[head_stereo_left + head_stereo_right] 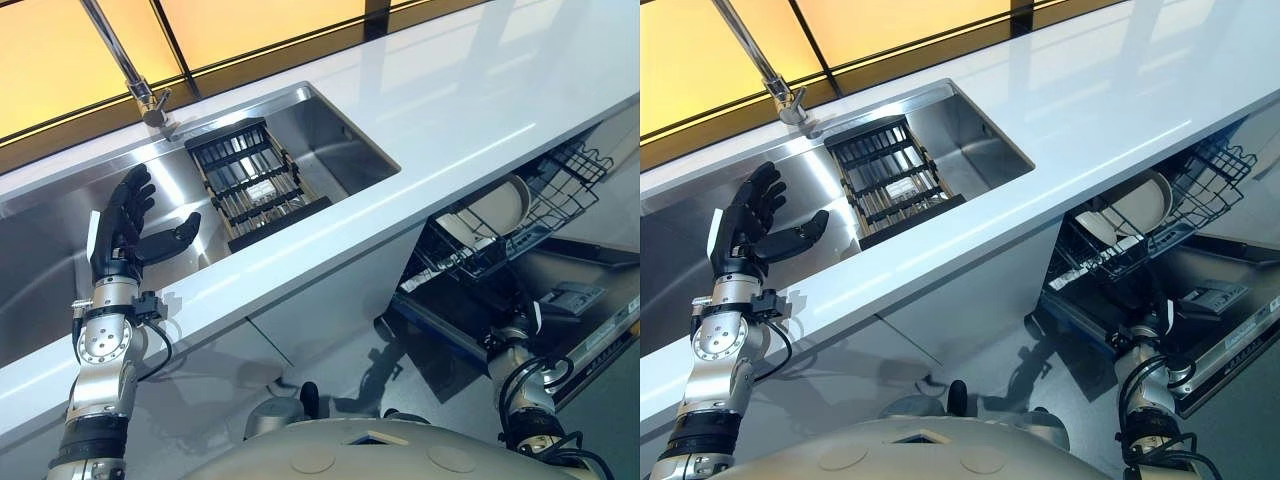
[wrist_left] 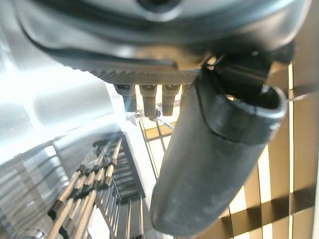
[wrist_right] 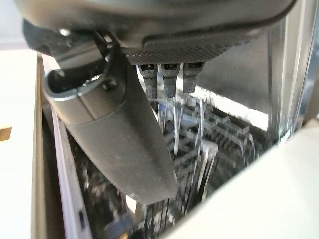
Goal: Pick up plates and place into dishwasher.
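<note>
Left robot hand (image 1: 128, 228) up over sink (image 1: 340, 140), by tabletop's near edge, wide open, empty. One black drying rack (image 1: 255, 180) in sink, no plates in it. Two pale plates (image 1: 495, 207) standing in dishwasher rack (image 1: 520, 225), below tabletop's right end. Likely hard, slippery, easy to break: take by rim. Right robot hand (image 3: 129, 129) by dishwasher rack, open, empty.

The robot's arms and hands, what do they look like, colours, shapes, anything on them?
Silver-grey metal arms built of round, disc-like joints, with black cables looping beside the wrists. The left hand is dark, with segmented fingers, a thick rounded thumb and a white panel along its outer edge. The right hand is equally dark, its palm pad finely textured.
</note>
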### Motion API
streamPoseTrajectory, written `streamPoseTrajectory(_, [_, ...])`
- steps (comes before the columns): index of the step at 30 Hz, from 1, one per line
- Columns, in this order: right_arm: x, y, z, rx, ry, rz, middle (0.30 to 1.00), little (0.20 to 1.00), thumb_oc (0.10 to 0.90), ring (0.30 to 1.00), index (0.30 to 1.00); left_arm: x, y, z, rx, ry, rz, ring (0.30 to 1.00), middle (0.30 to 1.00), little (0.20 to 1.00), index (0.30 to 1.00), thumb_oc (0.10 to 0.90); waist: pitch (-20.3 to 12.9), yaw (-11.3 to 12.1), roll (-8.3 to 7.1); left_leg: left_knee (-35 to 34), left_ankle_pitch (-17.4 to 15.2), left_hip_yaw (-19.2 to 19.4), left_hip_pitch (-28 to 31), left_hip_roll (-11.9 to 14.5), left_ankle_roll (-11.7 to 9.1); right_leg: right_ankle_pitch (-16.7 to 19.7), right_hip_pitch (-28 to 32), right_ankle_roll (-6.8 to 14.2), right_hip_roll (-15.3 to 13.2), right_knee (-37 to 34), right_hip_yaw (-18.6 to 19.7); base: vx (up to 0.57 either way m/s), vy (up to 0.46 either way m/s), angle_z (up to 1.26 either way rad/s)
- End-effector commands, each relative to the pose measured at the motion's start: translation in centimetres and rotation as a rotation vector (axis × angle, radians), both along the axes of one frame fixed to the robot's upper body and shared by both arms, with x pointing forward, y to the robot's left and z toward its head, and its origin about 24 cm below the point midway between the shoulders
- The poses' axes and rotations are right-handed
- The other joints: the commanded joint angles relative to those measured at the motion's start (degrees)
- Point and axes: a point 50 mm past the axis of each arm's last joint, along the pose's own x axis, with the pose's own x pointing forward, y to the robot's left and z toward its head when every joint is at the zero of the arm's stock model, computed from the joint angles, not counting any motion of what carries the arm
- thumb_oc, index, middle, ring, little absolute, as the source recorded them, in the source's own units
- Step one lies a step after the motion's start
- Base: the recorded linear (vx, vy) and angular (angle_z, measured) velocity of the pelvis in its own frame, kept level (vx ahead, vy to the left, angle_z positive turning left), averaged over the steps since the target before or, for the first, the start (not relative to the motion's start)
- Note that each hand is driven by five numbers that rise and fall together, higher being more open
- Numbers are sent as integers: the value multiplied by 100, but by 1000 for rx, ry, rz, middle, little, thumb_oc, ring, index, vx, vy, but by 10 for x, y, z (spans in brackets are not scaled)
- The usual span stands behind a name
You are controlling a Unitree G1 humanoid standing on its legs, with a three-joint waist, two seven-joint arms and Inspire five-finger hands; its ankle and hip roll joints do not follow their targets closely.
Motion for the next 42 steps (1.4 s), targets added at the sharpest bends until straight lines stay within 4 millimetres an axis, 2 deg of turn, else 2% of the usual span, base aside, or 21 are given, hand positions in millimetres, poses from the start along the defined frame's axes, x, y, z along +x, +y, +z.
streamPoseTrajectory(1, [57, -11, 65, -60, -377, 83, 900, 900, 800, 900, 900, 22, 4, 48, 89, -190, -65, 900, 900, 900, 900, 800, -49, 219, 92, 107, -800, 238, 348, -174, 91, -256, -468, 147, 87, 566, 45, 45, 32, 16])
streamPoseTrajectory(10, [87, 28, 94, 66, -613, 345, 900, 900, 800, 900, 900, 25, -3, 44, 76, -166, -98, 900, 900, 900, 900, 800, -62, 376, 91, 154, -784, 128, 356, -196, 120, -282, -415, 113, 63, 616, -63, 50, 21, 4])
streamPoseTrajectory(12, [96, 38, 107, 85, -678, 385, 900, 900, 800, 900, 900, 26, -5, 44, 80, -163, -114, 900, 900, 900, 900, 800, -64, 441, 79, 170, -781, 91, 360, -204, 130, -274, -393, 102, 62, 609, -93, 52, -13, 3])
streamPoseTrajectory(14, [112, 54, 126, 124, -763, 401, 900, 900, 800, 900, 900, 30, -9, 45, 79, -158, -130, 900, 900, 900, 900, 800, -73, 531, 68, 193, -788, 54, 370, -220, 142, -243, -372, 99, 52, 585, -145, 60, -25, 9])
streamPoseTrajectory(20, [142, 85, 173, 135, -900, 399, 900, 900, 800, 900, 900, 37, -13, 46, 78, -146, -163, 900, 900, 900, 900, 800, -88, 697, 66, 242, -790, -11, 359, -248, 156, -195, -330, 80, 45, 531, -205, 43, -18, 5])
streamPoseTrajectory(23, [147, 85, 180, 44, -861, 288, 900, 900, 800, 900, 900, 39, -14, 44, 74, -145, -176, 900, 900, 900, 900, 800, -128, 735, 69, 230, -781, -19, 344, -251, 155, -208, -329, 60, 65, 528, -196, 2, 4, 2])
streamPoseTrajectory(26, [142, 79, 171, -84, -779, 220, 900, 900, 800, 900, 900, 36, -14, 43, 71, -149, -169, 900, 900, 900, 900, 800, -155, 712, 58, 201, -777, 1, 350, -244, 165, -221, -345, 50, 84, 528, -171, -8, 7, 4])
streamPoseTrajectory(29, [117, 70, 149, -141, -719, 205, 900, 900, 800, 900, 900, 26, -11, 40, 72, -160, -145, 900, 900, 900, 900, 800, -133, 618, 6, 191, -789, 73, 356, -226, 186, -257, -373, 62, 100, 566, -102, -34, -14, -1])
streamPoseTrajectory(30, [101, 63, 134, -159, -676, 187, 900, 900, 800, 900, 900, 20, -9, 37, 67, -168, -128, 900, 900, 900, 900, 800, -114, 537, -10, 184, -793, 129, 360, -219, 193, -259, -392, 78, 107, 580, -62, -54, -20, 0])
streamPoseTrajectory(31, [99, 63, 133, -160, -670, 184, 900, 900, 800, 900, 900, 20, -9, 36, 66, -168, -128, 900, 900, 900, 900, 800, -121, 534, -11, 184, -794, 133, 360, -218, 194, -258, -393, 80, 107, 581, -58, -58, -17, 1])
streamPoseTrajectory(34, [78, 53, 114, -172, -601, 148, 900, 900, 800, 900, 900, 13, -4, 35, 65, -180, -94, 900, 900, 900, 900, 800, -92, 362, -59, 157, -831, 247, 389, -199, 223, -269, -438, 109, 121, 606, 28, -65, -24, -2])
streamPoseTrajectory(35, [65, 45, 107, -186, -576, 129, 900, 900, 800, 900, 900, 10, 1, 36, 70, -186, -70, 900, 900, 900, 900, 800, -79, 237, -93, 143, -853, 331, 398, -188, 229, -271, -458, 134, 131, 597, 82, -76, -30, -5])
streamPoseTrajectory(37, [58, 41, 102, -200, -544, 121, 900, 900, 800, 900, 900, 8, 3, 37, 68, -191, -55, 900, 900, 900, 900, 800, -76, 155, -118, 139, -867, 391, 404, -183, 231, -265, -480, 148, 139, 594, 120, -72, -28, -5])
streamPoseTrajectory(42, [30, 18, 94, -352, -437, 78, 900, 900, 800, 900, 900, -1, 13, 41, 75, -214, -7, 900, 900, 900, 900, 800, -63, -132, -203, 109, -924, 590, 417, -163, 234, -232, -554, 191, 180, 535, 290, -93, -46, -18])
